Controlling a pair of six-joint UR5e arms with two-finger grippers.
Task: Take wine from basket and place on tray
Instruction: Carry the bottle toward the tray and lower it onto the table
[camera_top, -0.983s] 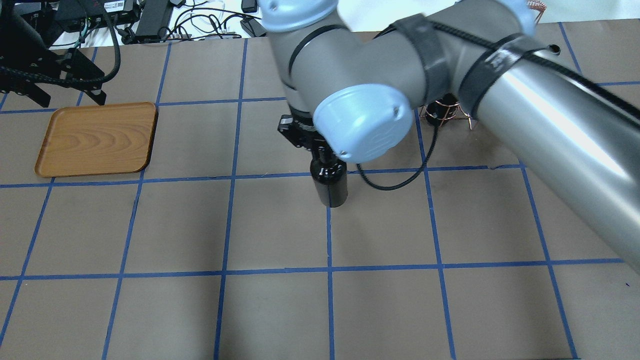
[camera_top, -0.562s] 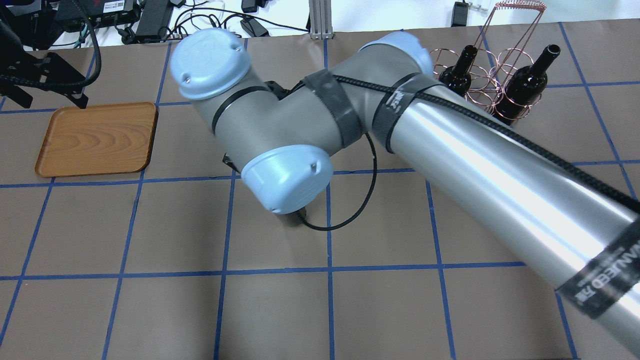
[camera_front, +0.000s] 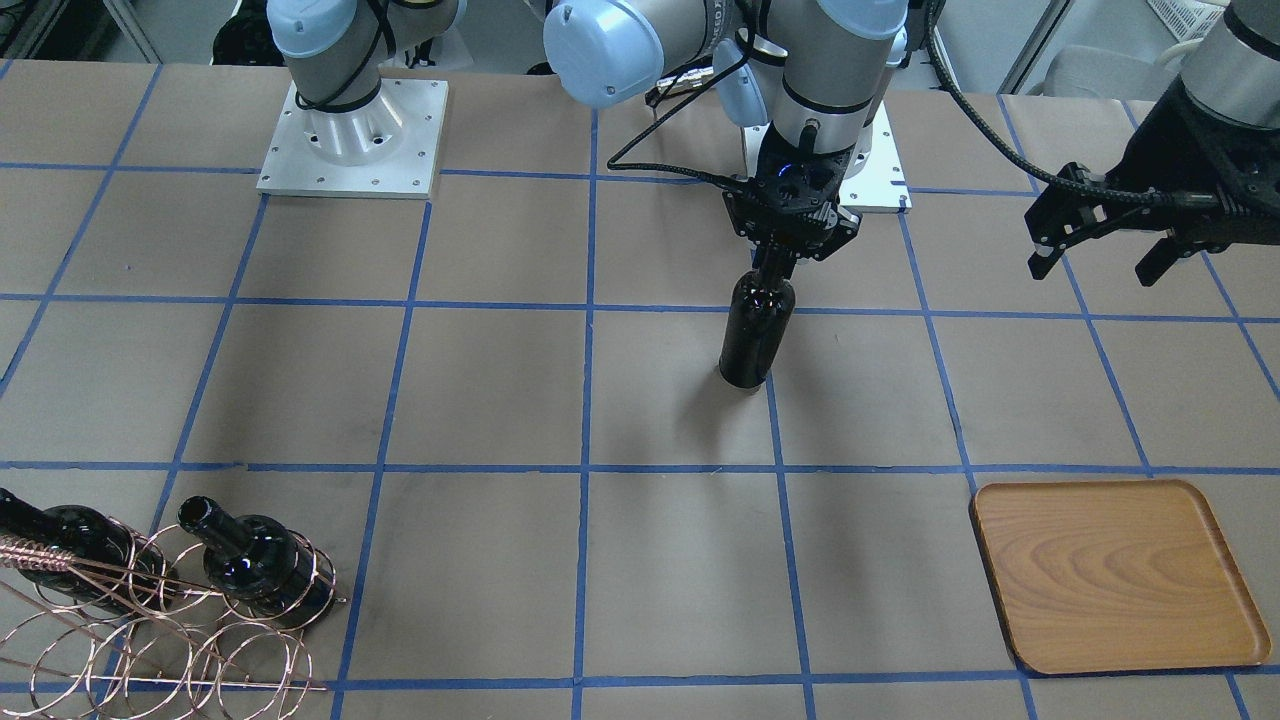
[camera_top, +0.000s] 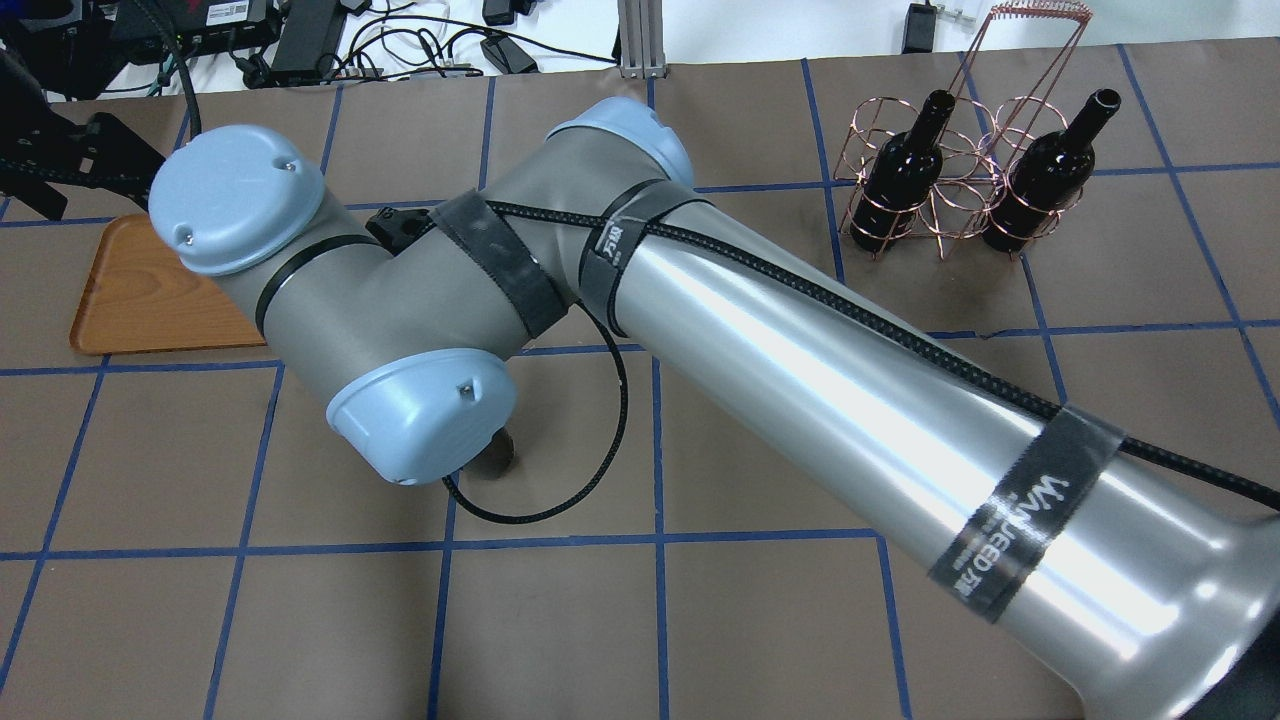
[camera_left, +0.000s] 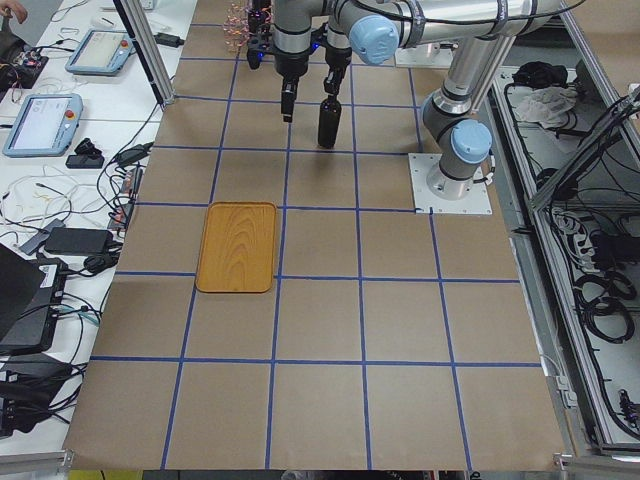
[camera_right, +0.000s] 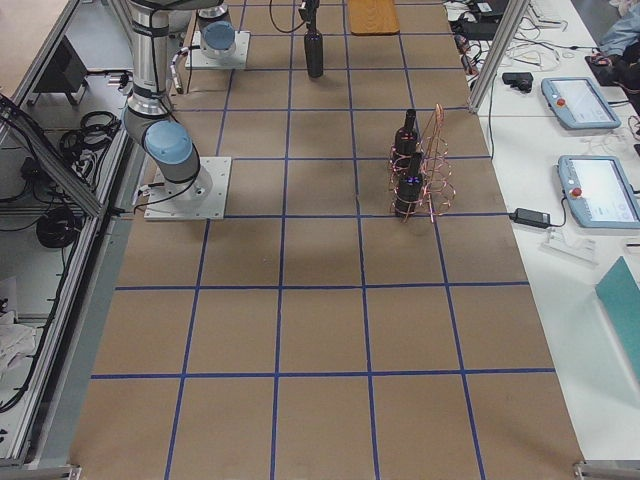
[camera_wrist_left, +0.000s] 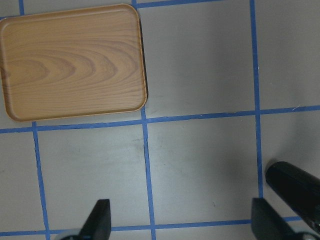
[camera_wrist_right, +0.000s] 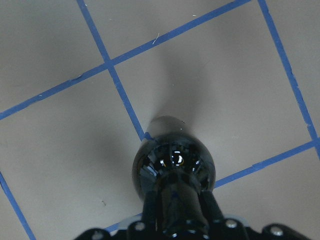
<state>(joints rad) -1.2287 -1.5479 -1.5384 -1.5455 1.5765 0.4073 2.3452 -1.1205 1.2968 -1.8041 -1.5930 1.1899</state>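
Note:
My right gripper (camera_front: 775, 262) is shut on the neck of a near-black wine bottle (camera_front: 757, 340) and holds it upright just over the table near the middle. The right wrist view looks down the bottle (camera_wrist_right: 172, 167). The overhead view shows only its base (camera_top: 502, 455) under my right wrist. My left gripper (camera_front: 1095, 270) is open and empty, hovering between the bottle and the wooden tray (camera_front: 1115, 575). The left wrist view shows the tray (camera_wrist_left: 72, 60) and the bottle (camera_wrist_left: 295, 192) at the lower right. The copper wire basket (camera_top: 960, 190) holds two more bottles (camera_top: 900, 170), (camera_top: 1045, 185).
My right arm (camera_top: 800, 370) stretches across the table and hides part of the tray (camera_top: 130, 290) in the overhead view. Both arm bases (camera_front: 350, 130), (camera_front: 870, 180) stand at the robot's edge of the table. Cables and power boxes (camera_top: 300, 40) lie beyond the far edge.
My right arm has swung the bottle leftward from the table's middle towards the tray side. The basket and its two bottles have come into view. The left gripper has barely moved.

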